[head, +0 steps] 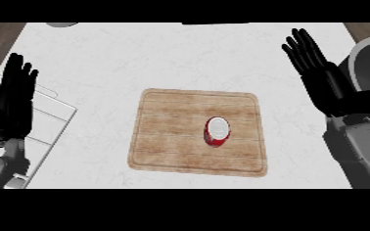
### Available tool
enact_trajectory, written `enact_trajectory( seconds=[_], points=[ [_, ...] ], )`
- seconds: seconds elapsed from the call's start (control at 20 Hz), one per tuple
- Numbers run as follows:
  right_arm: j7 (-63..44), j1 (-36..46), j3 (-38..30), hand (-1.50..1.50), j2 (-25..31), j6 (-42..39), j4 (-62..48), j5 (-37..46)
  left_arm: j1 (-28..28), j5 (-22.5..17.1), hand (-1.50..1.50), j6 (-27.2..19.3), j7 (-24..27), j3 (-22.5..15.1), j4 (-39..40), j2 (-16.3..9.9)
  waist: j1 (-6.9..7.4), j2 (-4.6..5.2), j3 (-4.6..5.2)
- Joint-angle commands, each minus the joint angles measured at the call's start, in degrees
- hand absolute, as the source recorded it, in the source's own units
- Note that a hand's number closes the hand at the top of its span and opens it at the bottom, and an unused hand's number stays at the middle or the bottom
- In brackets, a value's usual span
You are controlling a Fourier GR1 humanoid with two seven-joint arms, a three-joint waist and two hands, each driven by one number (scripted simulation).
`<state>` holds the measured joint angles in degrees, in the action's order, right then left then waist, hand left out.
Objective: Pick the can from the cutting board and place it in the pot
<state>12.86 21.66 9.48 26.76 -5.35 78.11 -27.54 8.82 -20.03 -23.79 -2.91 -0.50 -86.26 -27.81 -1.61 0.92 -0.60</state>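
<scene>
A red can [217, 131] with a white lid stands upright on the wooden cutting board [173, 127], right of the board's middle. My right hand [322, 80] is open with straight fingers pointing up and away, to the right of the board and apart from the can. At the view's left edge my left hand [17, 100] rests open, fingers up, well away from the board. A grey curved rim at the right edge, partly behind my right hand, may be the pot [359, 61]; most of it is out of view.
The white counter [145, 54] spreads around the board. A white flat object [51, 115] lies at the left, partly under my left hand. A small grey thing [63, 24] peeks in at the top left edge.
</scene>
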Motion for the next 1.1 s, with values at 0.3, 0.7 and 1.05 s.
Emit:
enact_trajectory(
  seconds=[0.3, 0.7, 1.05],
  points=[
    [-3.66, 4.12, -3.02, 1.5, 21.45, -7.58, 4.96, 12.55, -5.22, 12.03, 0.0, 27.05, 7.51, 12.35, -3.38, 5.27, -2.46, -2.27, 2.72],
    [6.99, -3.88, -0.65, -1.5, 15.46, -1.25, 8.2, 18.04, -4.06, 16.53, 0.0, 39.44, 7.71, 22.67, -1.75, 19.26, -1.8, -1.44, 0.55],
    [2.32, -5.48, 4.46, -1.5, 21.45, -1.28, 12.99, 27.7, -4.49, 24.2, 0.0, 45.55, 11.96, 29.03, -2.99, 26.07, -1.81, -1.5, 0.79]
  ],
)
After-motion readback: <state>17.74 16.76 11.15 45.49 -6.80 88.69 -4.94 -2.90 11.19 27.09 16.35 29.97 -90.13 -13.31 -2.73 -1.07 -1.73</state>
